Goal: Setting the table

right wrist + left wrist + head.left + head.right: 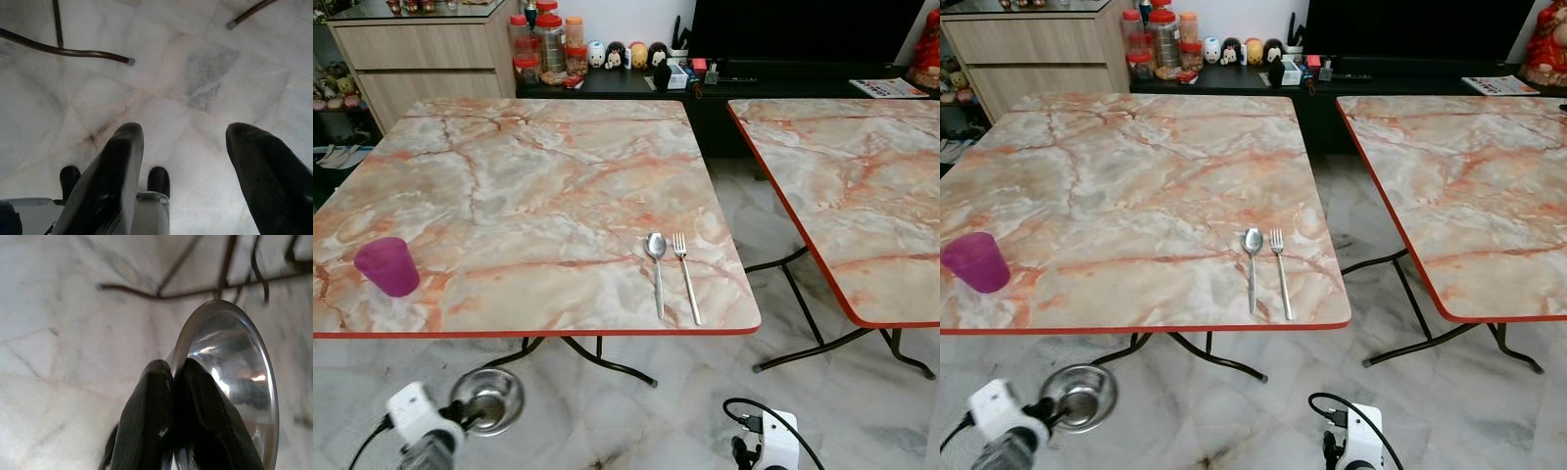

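A steel bowl (489,399) hangs low in front of the near table's edge, above the floor. My left gripper (175,377) is shut on its rim, seen close in the left wrist view with the steel bowl (234,377) beside the fingers. On the marble table (529,176) a spoon (656,266) and a fork (685,274) lie side by side near the front right corner. A purple cup (387,265) stands at the front left. My right gripper (183,161) hangs open over the floor, holding nothing.
A second marble table (862,186) stands to the right, with a gap of floor between the two. Behind are a wooden cabinet (421,49), jars (543,44) and small figures on a dark shelf. Black table legs (607,360) cross beneath the near table.
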Motion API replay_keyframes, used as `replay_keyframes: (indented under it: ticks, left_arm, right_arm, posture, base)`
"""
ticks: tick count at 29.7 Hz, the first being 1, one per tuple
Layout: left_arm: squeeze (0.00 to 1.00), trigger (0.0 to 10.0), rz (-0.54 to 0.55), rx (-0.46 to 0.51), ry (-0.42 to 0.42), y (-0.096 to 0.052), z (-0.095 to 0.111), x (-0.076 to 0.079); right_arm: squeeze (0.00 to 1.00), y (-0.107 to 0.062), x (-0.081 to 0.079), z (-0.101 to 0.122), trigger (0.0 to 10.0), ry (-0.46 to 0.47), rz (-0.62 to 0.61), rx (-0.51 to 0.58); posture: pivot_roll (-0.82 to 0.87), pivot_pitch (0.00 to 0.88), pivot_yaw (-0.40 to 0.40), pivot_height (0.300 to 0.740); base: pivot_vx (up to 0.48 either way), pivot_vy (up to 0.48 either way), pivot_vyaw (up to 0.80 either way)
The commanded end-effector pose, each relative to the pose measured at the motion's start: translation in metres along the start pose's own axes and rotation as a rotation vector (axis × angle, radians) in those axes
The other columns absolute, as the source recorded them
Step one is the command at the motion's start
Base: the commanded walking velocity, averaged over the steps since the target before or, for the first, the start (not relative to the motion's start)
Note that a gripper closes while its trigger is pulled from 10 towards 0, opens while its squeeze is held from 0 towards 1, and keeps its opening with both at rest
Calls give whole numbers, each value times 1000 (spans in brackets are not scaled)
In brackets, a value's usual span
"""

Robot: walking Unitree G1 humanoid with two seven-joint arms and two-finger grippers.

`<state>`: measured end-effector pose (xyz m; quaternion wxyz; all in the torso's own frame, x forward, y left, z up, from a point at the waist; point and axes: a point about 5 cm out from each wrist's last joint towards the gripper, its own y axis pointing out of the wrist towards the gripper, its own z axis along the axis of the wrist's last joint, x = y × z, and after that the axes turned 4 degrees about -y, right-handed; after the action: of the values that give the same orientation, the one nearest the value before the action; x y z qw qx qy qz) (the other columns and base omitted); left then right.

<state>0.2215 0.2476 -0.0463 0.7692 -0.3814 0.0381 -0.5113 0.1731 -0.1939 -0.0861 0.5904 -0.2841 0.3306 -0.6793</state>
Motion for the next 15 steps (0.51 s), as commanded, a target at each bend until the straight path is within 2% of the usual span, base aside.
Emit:
replay_keyframes:
  ticks: [1, 4, 9, 15]
  left_arm:
    - [0, 10000, -17, -38, 61, 1, -9, 9]
    - [0, 10000, -37, -75, 93, 1, -20, 22]
    - [0, 10000, -47, -96, 113, 1, -28, 33]
    - [0, 10000, -19, -105, 160, 2, -29, 32]
  right_arm:
    - [0, 0, 3, 1, 10000, 17, -15, 9]
    - [0, 0, 3, 1, 10000, 20, -17, 9]
    - [0, 0, 2, 2, 10000, 38, -24, 18]
    - [0, 0, 2, 2, 10000, 50, -30, 26]
  posture:
    - [23, 0, -33, 740]
    - [15, 0, -29, 740]
    - [-4, 0, -15, 740]
    - [-8, 0, -16, 740]
  base:
    - [0, 0, 0]
    - [0, 0, 0]
    - [0, 0, 0]
    - [0, 0, 0]
